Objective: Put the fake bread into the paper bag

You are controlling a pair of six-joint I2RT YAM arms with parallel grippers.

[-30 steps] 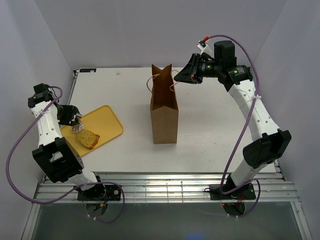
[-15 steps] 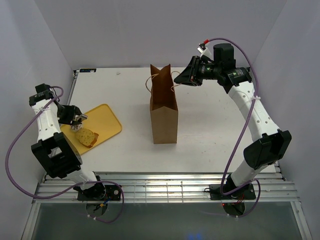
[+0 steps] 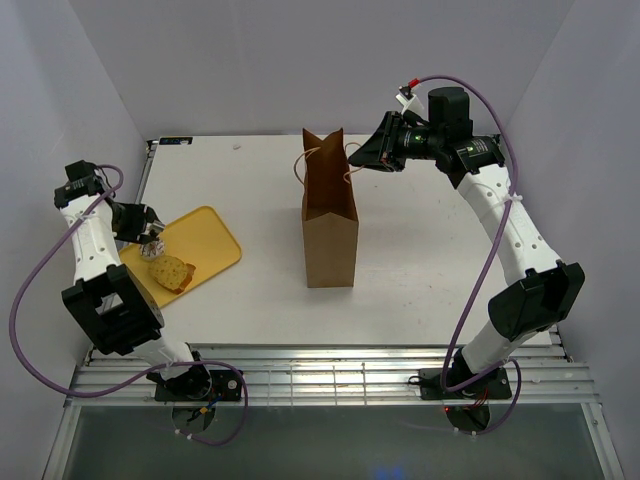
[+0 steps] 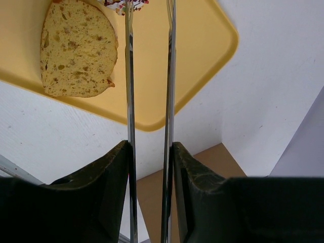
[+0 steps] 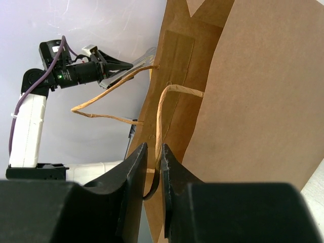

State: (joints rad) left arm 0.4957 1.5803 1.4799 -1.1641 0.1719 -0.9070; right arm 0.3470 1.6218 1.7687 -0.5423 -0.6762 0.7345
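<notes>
A thick yellowish slice of fake bread lies on the yellow tray at the left. My left gripper, part open, holds a pair of long metal tongs that reach over the tray. A small speckled piece sits at the tong tips, and I cannot tell whether they grip it. The tall brown paper bag stands upright mid-table. My right gripper is shut on its near looped handle.
The bag's other handle hangs loose on its far side. White walls close in on the left, right and back. The table's metal front rail runs by the arm bases.
The left arm has drawn back slightly toward the left wall, and the tong tips have shifted a little up the tray. The right gripper and the bag have stayed put.
</notes>
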